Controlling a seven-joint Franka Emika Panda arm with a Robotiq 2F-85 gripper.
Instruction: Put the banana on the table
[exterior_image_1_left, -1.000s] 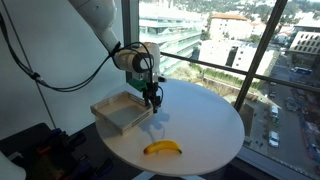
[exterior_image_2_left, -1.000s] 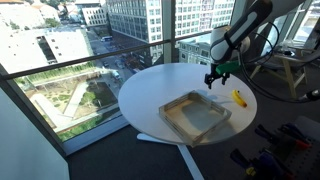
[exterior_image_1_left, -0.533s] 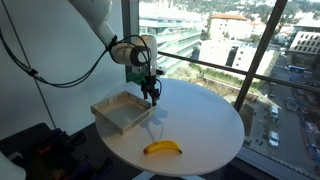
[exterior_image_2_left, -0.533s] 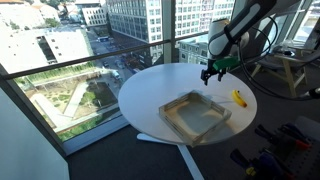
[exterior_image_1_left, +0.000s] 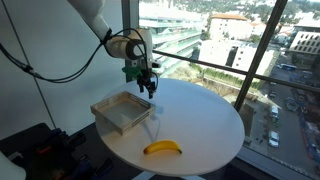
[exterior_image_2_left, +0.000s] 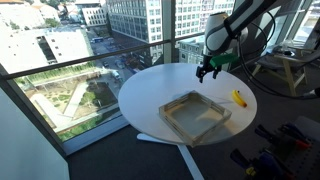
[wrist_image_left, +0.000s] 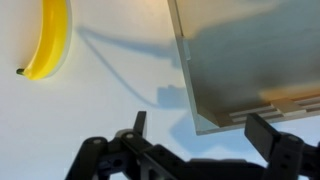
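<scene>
White table bears the banana, lying well outside the greyish tray.

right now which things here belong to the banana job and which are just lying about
For the job:
- banana, lying on the tabletop, outside the tray
- round white table
- gripper, open, holding nothing, raised above the table

Just lying about:
- shallow greyish square tray, sitting on the table, apart from the banana

Gripper has risen higher
</scene>
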